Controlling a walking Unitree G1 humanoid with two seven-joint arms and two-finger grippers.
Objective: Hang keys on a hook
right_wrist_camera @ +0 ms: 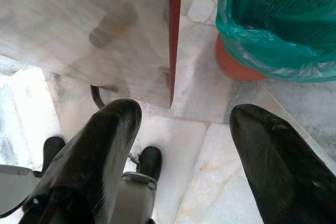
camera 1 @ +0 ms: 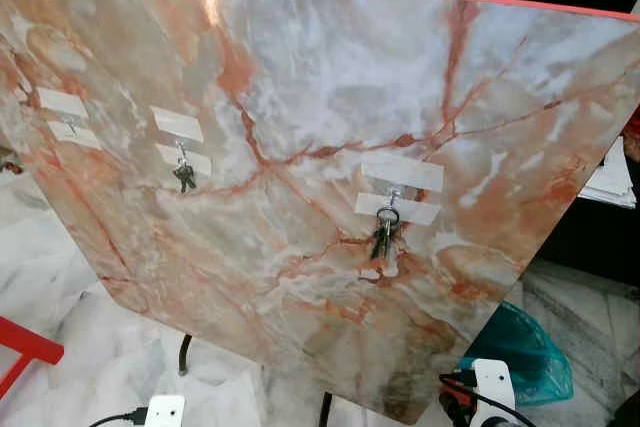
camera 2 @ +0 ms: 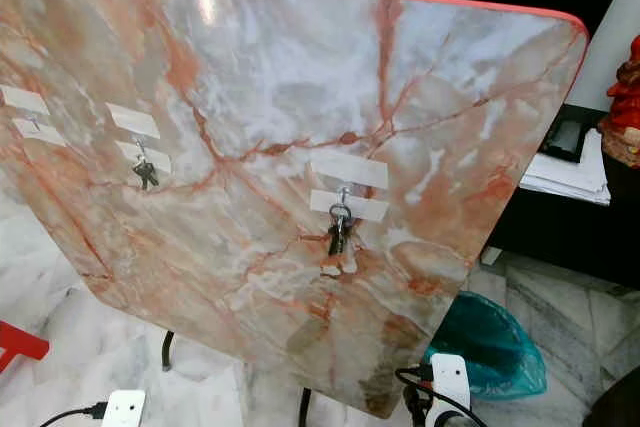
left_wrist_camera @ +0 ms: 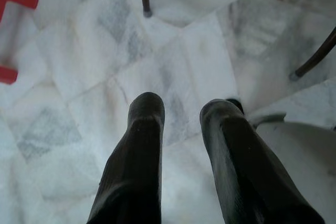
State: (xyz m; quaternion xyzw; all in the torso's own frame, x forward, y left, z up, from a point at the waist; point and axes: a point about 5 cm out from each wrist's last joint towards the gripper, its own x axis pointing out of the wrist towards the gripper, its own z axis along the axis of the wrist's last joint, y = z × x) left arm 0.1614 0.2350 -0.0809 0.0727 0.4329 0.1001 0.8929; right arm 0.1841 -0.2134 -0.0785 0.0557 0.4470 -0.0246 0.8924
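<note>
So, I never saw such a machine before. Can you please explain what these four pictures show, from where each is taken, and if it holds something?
A two-armed robot took them. Two pictures come from its head cameras and face a tilted pink-veined marble board. Three small hooks are taped on it: a bunch of dark metal keys hangs on the right hook, a smaller bunch of keys on the middle hook, and the left hook looks empty. The other two pictures come from wrist cameras looking down at the white marble floor. The left tool and right tool are open and hold nothing. Near the right one stands a bin with a green bag.

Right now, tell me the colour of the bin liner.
Teal green; the bin liner shows best in the right wrist view.
</note>
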